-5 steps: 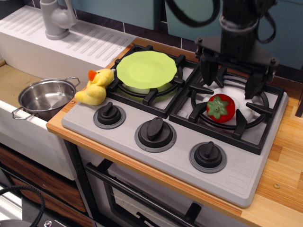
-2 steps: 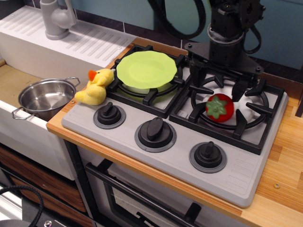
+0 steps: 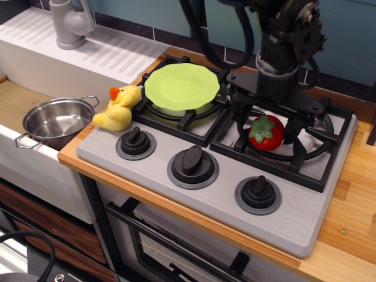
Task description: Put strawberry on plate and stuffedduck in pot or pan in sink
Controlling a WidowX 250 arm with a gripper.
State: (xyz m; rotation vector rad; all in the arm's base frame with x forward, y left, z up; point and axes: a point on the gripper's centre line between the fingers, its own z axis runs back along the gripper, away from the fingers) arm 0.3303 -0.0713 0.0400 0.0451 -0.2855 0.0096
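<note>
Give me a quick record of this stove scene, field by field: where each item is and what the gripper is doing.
strawberry: on the right burner grate, between the gripper's fingers
plate: on the left burner, nothing on it
duck: on the stove's left edge, beside the plate, outside the pot
pot: in the sink, nothing in it
gripper: lowered around the strawberry, fingers either side; contact cannot be told
task: neither item placed yet
</note>
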